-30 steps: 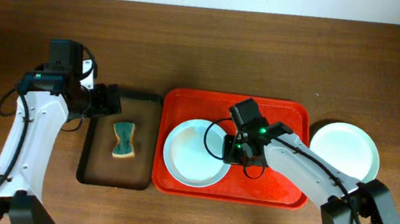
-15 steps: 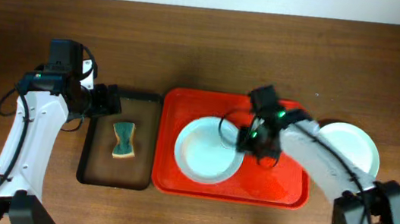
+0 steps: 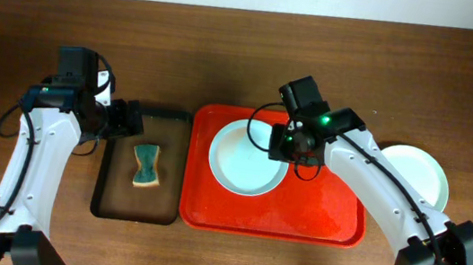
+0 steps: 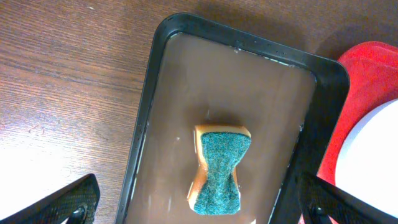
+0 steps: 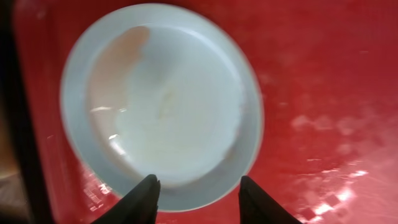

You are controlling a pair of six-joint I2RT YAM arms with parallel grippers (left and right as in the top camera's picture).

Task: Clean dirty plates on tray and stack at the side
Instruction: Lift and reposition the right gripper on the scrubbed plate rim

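Note:
A pale plate (image 3: 247, 158) lies in the left half of the red tray (image 3: 325, 220). My right gripper (image 3: 286, 142) hovers over its right rim. In the right wrist view the plate (image 5: 161, 99) shows a faint brownish smear, and my right gripper (image 5: 199, 194) stands open, fingers apart on either side of the near rim without gripping it. A second plate (image 3: 419, 176) rests on the table right of the tray. My left gripper (image 3: 134, 120) is wide open above a green sponge (image 4: 219, 168).
The sponge (image 3: 147, 166) lies in a black tray (image 3: 111, 200) directly left of the red tray. In the left wrist view the black tray (image 4: 155, 93) fills most of the frame. Bare wooden table surrounds both trays.
The right gripper dragged the plate right and towards the tray's far edge, then opened and let go of its rim. The left arm has not moved.

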